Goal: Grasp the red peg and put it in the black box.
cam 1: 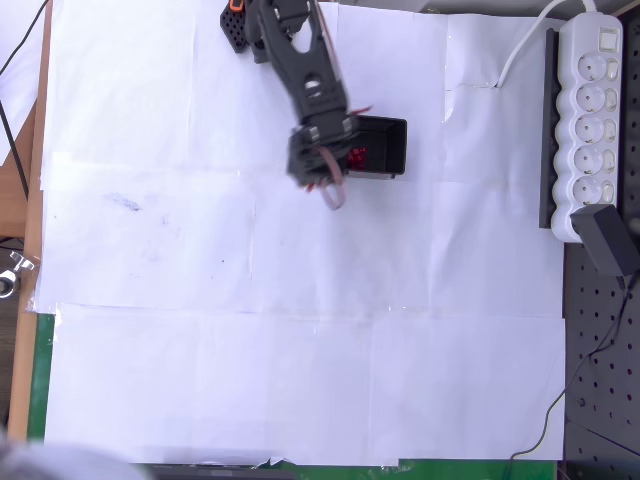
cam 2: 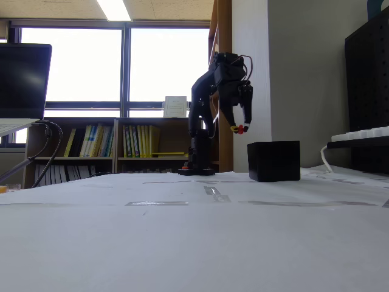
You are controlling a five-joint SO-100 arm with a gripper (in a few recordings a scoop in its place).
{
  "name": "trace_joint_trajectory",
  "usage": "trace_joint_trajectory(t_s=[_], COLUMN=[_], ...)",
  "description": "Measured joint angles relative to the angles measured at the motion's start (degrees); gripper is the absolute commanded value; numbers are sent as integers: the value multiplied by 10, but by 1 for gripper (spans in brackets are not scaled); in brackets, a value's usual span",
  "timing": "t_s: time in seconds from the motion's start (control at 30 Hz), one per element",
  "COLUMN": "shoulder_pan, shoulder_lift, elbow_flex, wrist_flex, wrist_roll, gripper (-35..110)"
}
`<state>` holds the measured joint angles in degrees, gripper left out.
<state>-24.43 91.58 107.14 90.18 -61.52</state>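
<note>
In the fixed view my gripper (cam 2: 238, 126) hangs in the air, shut on the red peg (cam 2: 240, 129), which shows as a small red spot between the fingertips. The peg is above and just left of the black box (cam 2: 273, 160), higher than its rim. In the overhead view the gripper (cam 1: 330, 160) is over the left wall of the black box (cam 1: 392, 140). Inside the box lies a clump of red pegs (cam 1: 357, 157). From above I cannot tell the held peg apart, as the wrist covers it.
White paper sheets (cam 1: 300, 320) cover the table. A white power strip (cam 1: 590, 110) on a long black rail (cam 1: 547, 120) lies at the right edge, with a black adapter (cam 1: 605, 240) below it. The arm's base (cam 1: 250, 25) stands at the top.
</note>
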Motion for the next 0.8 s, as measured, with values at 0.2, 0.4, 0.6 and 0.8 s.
trace_joint_trajectory(t_s=[0.2, 0.4, 0.6, 0.8], shoulder_pan=[-105, -178, -181, -179], shoulder_lift=[39, 115, 160, 161], elbow_flex=[63, 72, 72, 91], wrist_flex=[33, -22, -60, -40], wrist_roll=[67, 113, 122, 89], gripper=[0, 0, 0, 34])
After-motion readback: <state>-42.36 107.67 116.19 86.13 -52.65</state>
